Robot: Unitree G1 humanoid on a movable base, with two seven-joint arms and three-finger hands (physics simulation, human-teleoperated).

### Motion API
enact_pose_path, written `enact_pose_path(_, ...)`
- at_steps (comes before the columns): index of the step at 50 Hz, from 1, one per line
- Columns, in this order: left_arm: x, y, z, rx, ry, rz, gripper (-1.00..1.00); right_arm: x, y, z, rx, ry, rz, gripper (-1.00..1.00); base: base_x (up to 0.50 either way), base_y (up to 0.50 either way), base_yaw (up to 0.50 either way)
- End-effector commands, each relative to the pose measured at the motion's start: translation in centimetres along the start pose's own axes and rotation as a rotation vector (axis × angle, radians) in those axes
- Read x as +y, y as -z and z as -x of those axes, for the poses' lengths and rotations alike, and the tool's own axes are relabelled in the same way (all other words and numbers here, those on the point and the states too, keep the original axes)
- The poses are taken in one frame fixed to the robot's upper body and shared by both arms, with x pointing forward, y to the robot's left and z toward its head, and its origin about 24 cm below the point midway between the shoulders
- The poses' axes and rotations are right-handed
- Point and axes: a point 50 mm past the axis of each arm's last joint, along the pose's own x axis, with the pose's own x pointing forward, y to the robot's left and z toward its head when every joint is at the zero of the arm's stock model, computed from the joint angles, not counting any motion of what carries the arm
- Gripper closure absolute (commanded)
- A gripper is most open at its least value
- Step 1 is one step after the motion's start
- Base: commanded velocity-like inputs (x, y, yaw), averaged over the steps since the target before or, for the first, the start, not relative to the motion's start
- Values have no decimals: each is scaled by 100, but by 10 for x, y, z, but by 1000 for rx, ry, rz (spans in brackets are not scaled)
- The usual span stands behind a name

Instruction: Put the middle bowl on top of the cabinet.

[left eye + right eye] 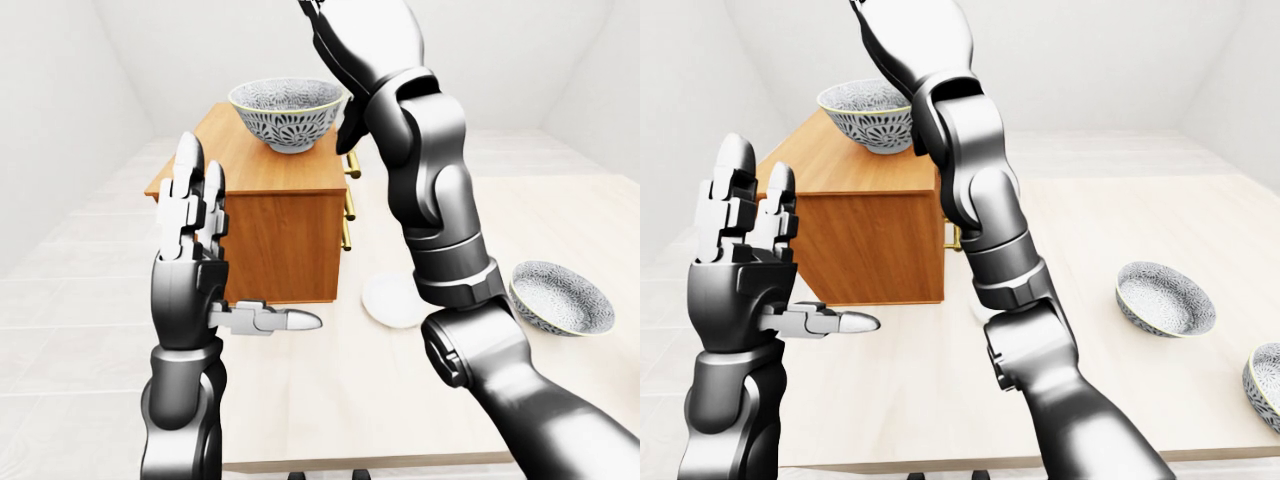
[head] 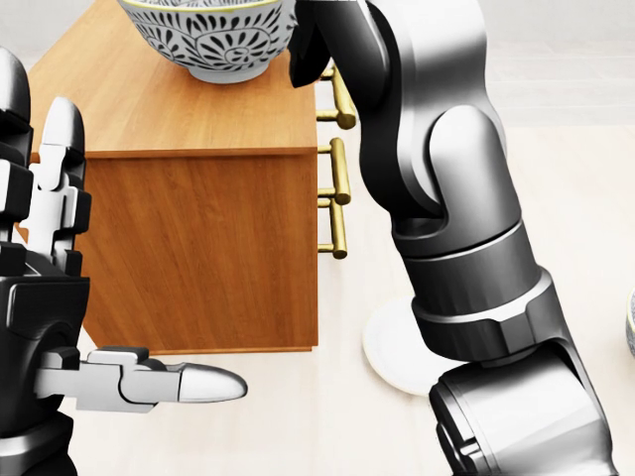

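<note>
The patterned middle bowl point(image 1: 287, 112) stands upright on the top of the wooden cabinet point(image 1: 283, 243), with no hand touching it. My right arm point(image 2: 446, 198) rises just right of the bowl. Its hand point(image 1: 880, 20) is above the bowl, and the fingers are cut off by the top edge of the eye views. My left hand point(image 1: 800, 235) is held up at the left of the views, level with the cabinet's side. It is open, fingers straight up and thumb pointing right, with nothing in it.
A white plate point(image 1: 393, 300) lies on the pale table point(image 1: 1090, 390) beside the cabinet's brass drawer handles point(image 2: 335, 210). A second patterned bowl point(image 1: 1164, 297) sits at the right, and a third point(image 1: 1266, 386) at the far right edge. The table's near edge runs along the bottom.
</note>
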Motion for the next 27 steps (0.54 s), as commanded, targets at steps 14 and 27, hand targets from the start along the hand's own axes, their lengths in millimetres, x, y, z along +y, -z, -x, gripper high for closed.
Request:
enact_pose_path(14,-1,5,1,26,5,-13,-100,-47,37,33,165,-6,217,-100,0,0,0)
enact_pose_path(27,0,3,0,16,-4,-13,-100,-73,43,56,243,61,329,-100,0,0,0)
